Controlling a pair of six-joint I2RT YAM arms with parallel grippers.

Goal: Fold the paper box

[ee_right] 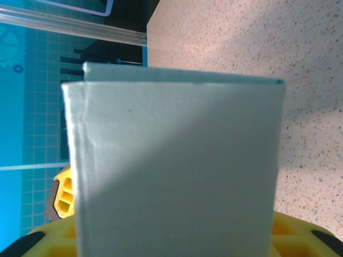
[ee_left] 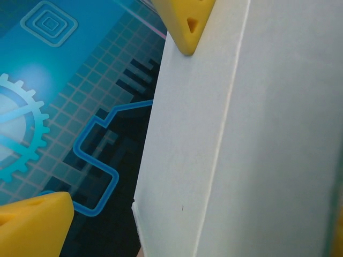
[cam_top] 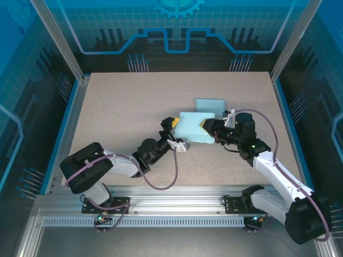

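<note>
Right gripper [cam_top: 206, 127] clamps paper box [cam_top: 192, 128] mid-table; left gripper [cam_top: 175, 133] wide open, empty, at the box's left side.

Your left gripper [ee_left: 112, 126] has its yellow plastic fingertips [ee_left: 185, 21] spread wide. The upper one meets the pale folded paper box [ee_left: 241, 134]. A blue circuit-patterned backdrop [ee_left: 53, 107] is behind.

A speckled beige tabletop [cam_top: 123, 107] edged in blue sits inside an aluminium frame [cam_top: 56, 40], with a slotted metal rail [cam_top: 177, 199] along its near side and a blue gear-and-circuit backdrop [cam_top: 177, 27] behind.
</note>
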